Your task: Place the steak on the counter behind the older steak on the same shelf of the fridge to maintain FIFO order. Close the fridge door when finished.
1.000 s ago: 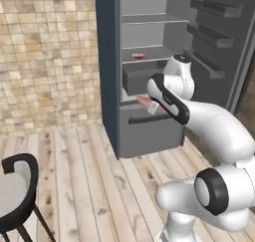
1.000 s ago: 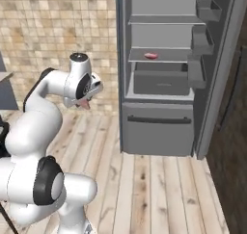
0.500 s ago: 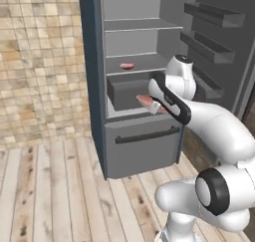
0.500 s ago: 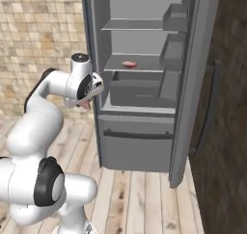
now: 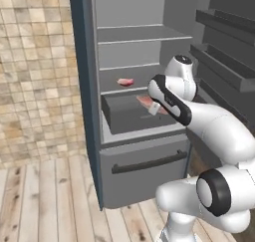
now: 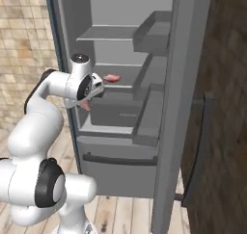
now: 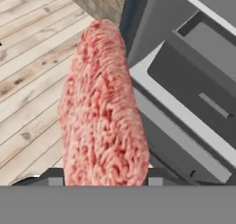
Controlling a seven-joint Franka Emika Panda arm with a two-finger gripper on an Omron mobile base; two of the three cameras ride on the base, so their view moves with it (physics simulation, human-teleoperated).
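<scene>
While clamped tight in the gripper, the steak hangs in front of the open fridge, roughly level with the pushed-in grey drawer and just outside it. Shows its broad face in the hand view, flat pink slab sticking up between the finger tips. Further in, the older steak sits on the shelf right above that drawer, toward the middle. Same slab in the right base view, well apart from the held one. Fridge door swung wide open on the right, bins facing in.

Risks from here, just guessing: going in too low and bumping the drawer front or the shelf lip. Also tricky getting behind the older one without shoving it back or knocking it off, since the gap under the next shelf up looks tight. Could also end up dropped in front, which wrecks the FIFO order.
</scene>
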